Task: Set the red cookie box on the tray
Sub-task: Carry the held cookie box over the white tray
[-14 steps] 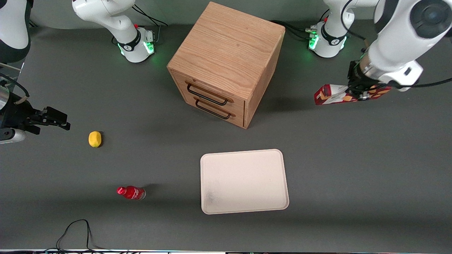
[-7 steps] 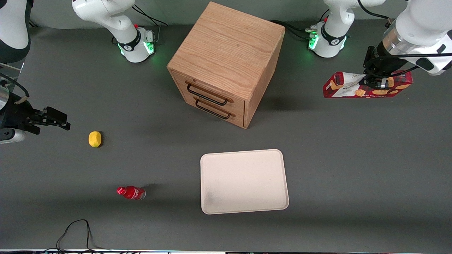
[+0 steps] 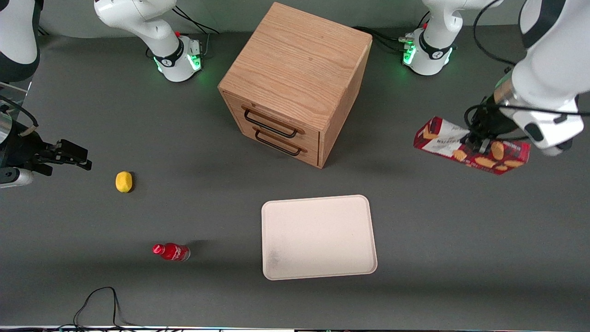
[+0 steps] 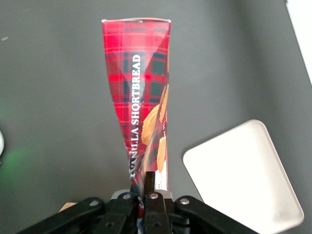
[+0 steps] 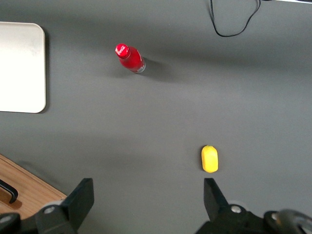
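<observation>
hand (image 3: pixel 479 144): pinching red cookie box (image 3: pixel 470 145) aloft, tilted, toward working arm's end | tray (image 3: pixel 318 236): on counter (image 3: pixel 461 240), well apart

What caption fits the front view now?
Gripper holds red cookie box aloft toward working arm's end, tray bare.

My gripper (image 3: pixel 479 144) holds the cookie box (image 3: pixel 470 145) clamped in my jaws above the bench (image 3: pixel 461 230), toward the working arm's end from the cabinet (image 3: pixel 295 83). The tray (image 3: pixel 319 237) lies in front of the cabinet, nearer the front camera. The lemon (image 3: pixel 123 181) and bottle (image 3: pixel 171 251) sit toward the parked arm's end.
</observation>
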Robot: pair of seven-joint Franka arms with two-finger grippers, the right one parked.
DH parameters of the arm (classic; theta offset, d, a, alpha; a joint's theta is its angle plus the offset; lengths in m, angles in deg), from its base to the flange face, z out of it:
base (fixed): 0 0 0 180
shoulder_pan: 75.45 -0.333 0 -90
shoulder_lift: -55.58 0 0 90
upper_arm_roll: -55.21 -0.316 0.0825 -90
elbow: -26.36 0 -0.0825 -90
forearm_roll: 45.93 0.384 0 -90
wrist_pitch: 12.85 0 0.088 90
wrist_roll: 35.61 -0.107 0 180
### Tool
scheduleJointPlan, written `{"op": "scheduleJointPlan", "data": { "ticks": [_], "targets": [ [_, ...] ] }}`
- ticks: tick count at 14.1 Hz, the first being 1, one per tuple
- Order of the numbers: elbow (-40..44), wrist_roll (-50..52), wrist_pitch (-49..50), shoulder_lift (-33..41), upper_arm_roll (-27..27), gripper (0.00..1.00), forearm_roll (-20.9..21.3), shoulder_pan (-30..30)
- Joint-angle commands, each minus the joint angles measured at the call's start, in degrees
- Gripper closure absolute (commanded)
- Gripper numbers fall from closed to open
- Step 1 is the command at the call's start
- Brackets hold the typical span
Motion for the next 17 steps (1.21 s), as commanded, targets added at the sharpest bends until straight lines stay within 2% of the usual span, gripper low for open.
{"op": "scheduleJointPlan", "data": {
  "ticks": [1, 5, 8, 12, 15, 17],
  "targets": [
    [13.1, -7.1, 1.7, -8.9, 0.0, 1.00, 1.6, 3.1],
    [21.1, -25.5, 1.8, -16.1, -0.1, 1.00, 4.2, 8.1],
    [24.7, -40.9, 0.0, -20.1, 0.0, 1.00, 4.4, 10.2],
    [31.2, -43.3, -1.4, -26.0, 0.2, 1.00, 4.6, 13.1],
    [31.7, -49.9, -0.9, -26.9, 0.3, 1.00, 7.6, 14.6],
    [31.5, -54.5, -0.4, -26.9, 0.3, 1.00, 7.6, 14.6]
  ]
}}
